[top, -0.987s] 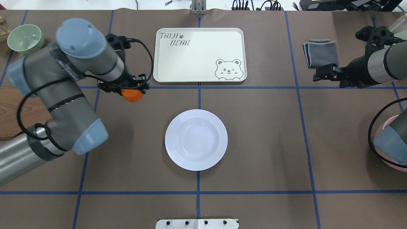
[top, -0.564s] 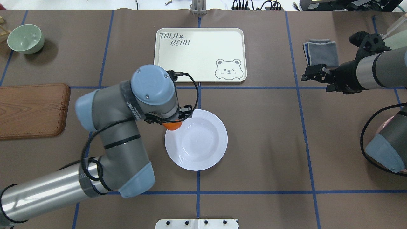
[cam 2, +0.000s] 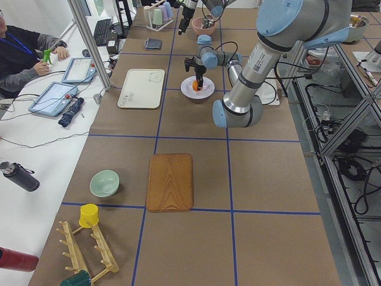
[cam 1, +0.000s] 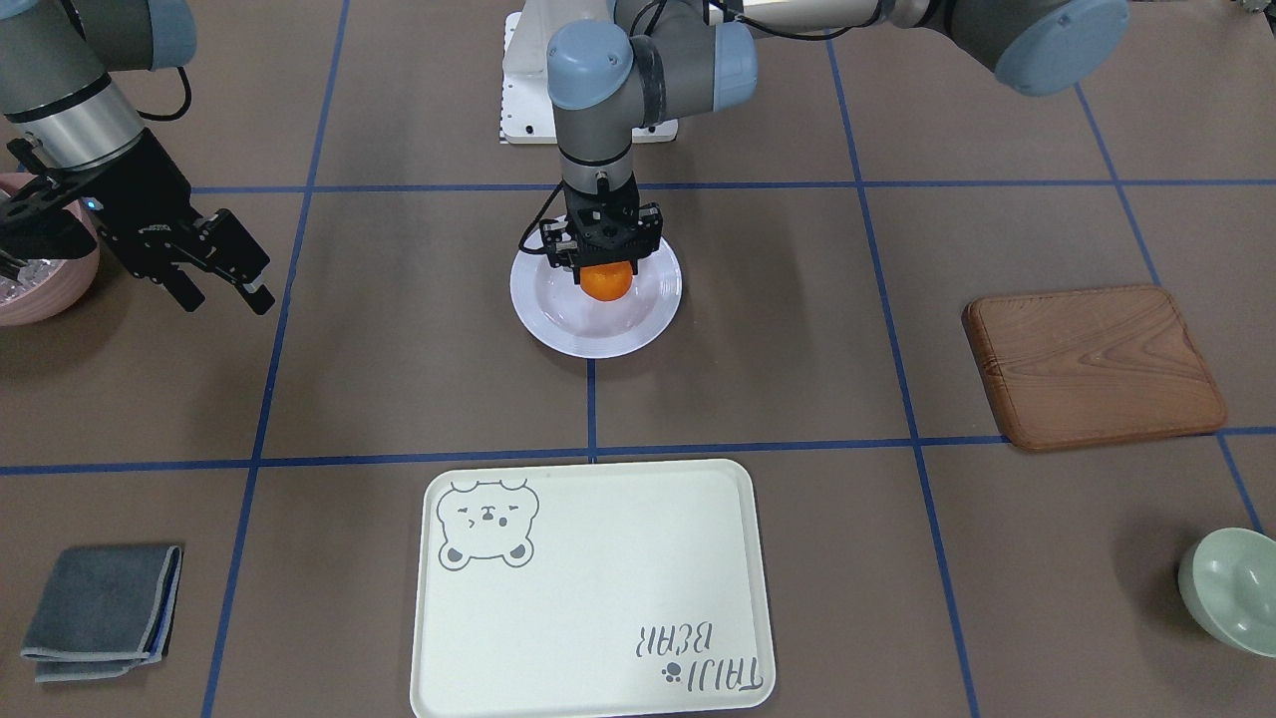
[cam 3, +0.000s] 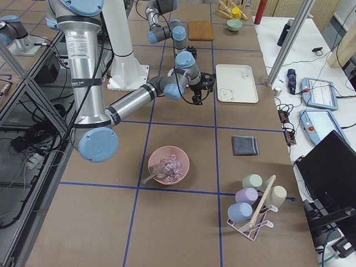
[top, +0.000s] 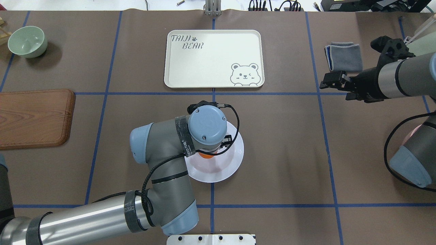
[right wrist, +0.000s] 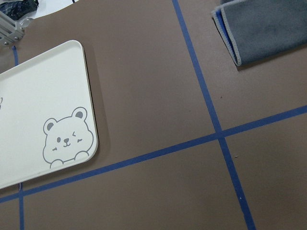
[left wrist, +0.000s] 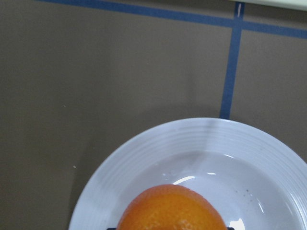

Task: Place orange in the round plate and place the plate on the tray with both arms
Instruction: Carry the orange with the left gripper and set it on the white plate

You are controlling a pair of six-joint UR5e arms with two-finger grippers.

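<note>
The left end effector [cam 1: 606, 271] has carried the orange [cam 1: 606, 284] over the round plate [cam 1: 598, 336].

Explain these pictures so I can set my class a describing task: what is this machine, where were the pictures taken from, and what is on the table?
This is a robot with two jointed arms, each ending in a two-finger gripper. Six cameras show one moment: one looks down from behind the robot, one faces it across the table, one stands at each table end, one rides on each wrist. The left gripper is shut on an orange, holding it over the hollow of a white plate; whether they touch I cannot tell. The right gripper is open and empty, off to the side. Also on the table: a cream tray with a bear drawing, a wooden board, a green bowl, a grey cloth and a pink bowl.
</note>
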